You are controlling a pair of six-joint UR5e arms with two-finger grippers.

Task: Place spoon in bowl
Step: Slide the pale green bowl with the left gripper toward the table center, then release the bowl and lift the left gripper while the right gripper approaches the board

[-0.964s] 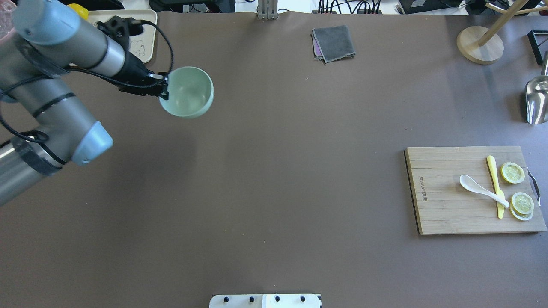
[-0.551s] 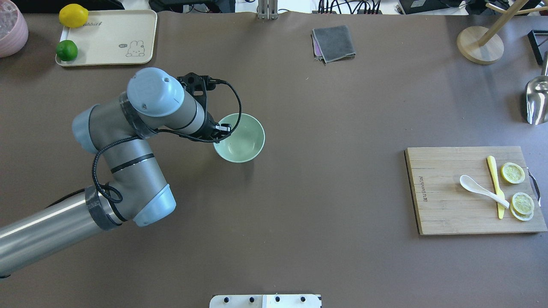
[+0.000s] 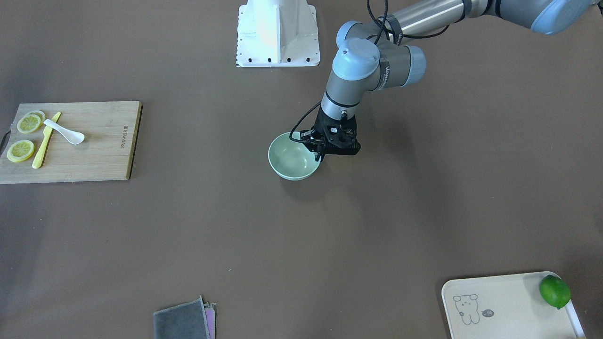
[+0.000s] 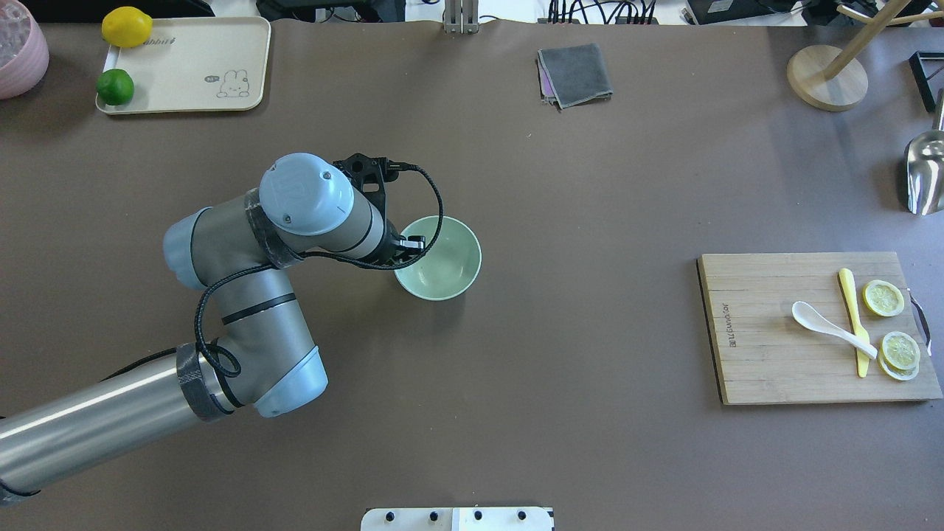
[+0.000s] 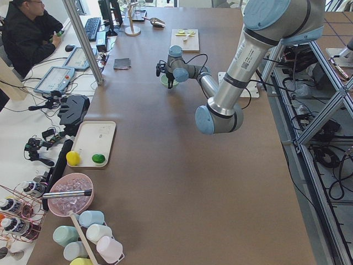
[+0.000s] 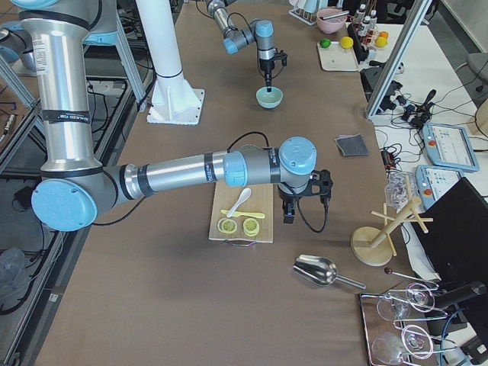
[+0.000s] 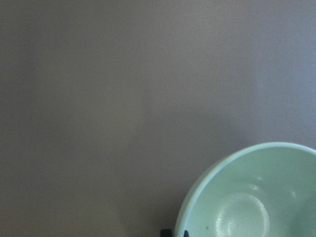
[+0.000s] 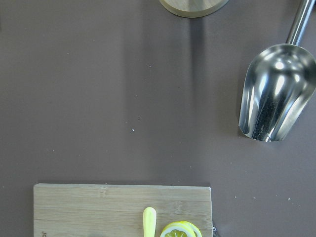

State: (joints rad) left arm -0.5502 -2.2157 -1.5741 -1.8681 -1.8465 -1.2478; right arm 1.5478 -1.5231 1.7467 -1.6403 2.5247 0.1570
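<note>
The left arm has swung in from the upper left of the overhead view and brought the small round pale mint-green bowl (image 4: 442,262) with it to the middle of the brown table. The left gripper (image 4: 410,246) is clamped on the bowl's near-left rim. I can't tell whether the bowl has touched down or hangs just off the surface.

The small glossy white soup spoon (image 4: 833,330) hasn't stirred. It lies on the bamboo cutting board (image 4: 759,354) at the right of the overhead view, well apart from the bowl. It runs on a slant, its scoop toward the upper left and its handle toward the lower right, where it crosses over the slim yellow plastic knife (image 4: 849,299).

I'd say the pick falls to the right arm, which is much the nearer. In the right-side view the right gripper (image 6: 301,210) hangs just off the board's edge, and the spoon lies to the left of it in that view. From that view alone I can't tell whether it is spread or closed.
</note>
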